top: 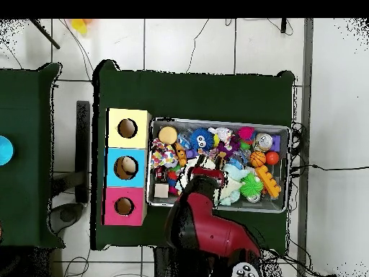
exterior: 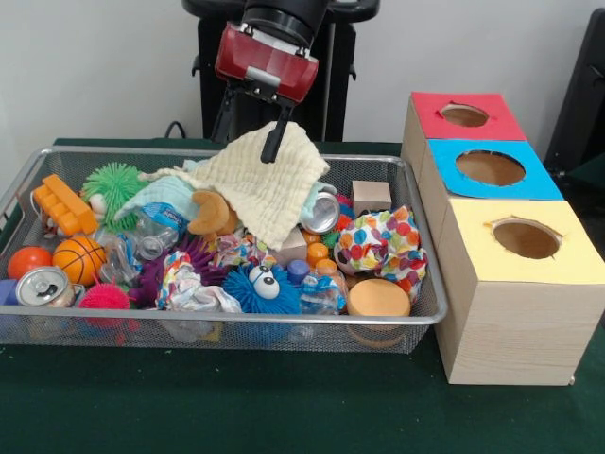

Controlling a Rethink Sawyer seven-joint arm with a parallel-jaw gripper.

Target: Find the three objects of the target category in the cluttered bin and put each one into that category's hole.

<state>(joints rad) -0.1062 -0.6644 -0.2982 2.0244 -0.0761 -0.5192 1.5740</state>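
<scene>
Gripper point(exterior: 275, 142) hovers open by cream cloth point(exterior: 269, 180), over far middle of bin point(exterior: 430, 312); category unclear.

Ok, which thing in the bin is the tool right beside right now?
Look at the wire mesh bin left of the three coloured boxes. Over its back middle, the tool hovers open by a pale yellow cloth. It is a plain, crinkled fabric; the other cloths there are light blue or multicoloured.

Dark green table point(exterior: 284, 407); plain pale wall point(exterior: 95, 66); white tiled floor point(top: 180, 43).
</scene>
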